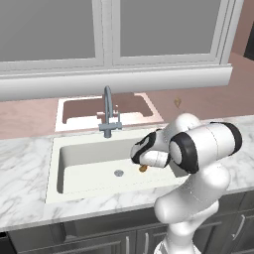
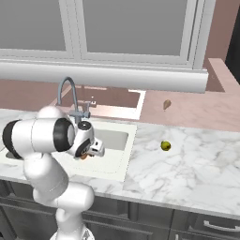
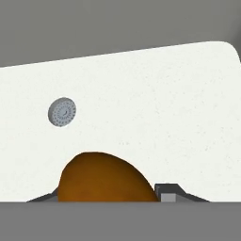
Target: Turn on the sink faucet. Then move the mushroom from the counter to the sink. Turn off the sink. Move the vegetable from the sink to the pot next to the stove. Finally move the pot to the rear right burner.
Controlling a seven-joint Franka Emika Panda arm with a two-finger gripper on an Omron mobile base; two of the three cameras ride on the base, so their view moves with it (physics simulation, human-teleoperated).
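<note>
My gripper hangs inside the white sink, low over its floor and to the right of the drain. It is shut on a brown mushroom. In the hand view the mushroom bulges up between the two dark fingertips, with the sink floor and the round drain beyond it. From the right base view the gripper and a bit of the mushroom show just under the wrist. The grey faucet stands behind the basin; I see no water. The pot and stove are out of view.
A small yellow-green round item lies on the marble counter right of the sink. A small brown object sits on the pink ledge behind. The faucet spout arches over the basin's back edge. Windows run above.
</note>
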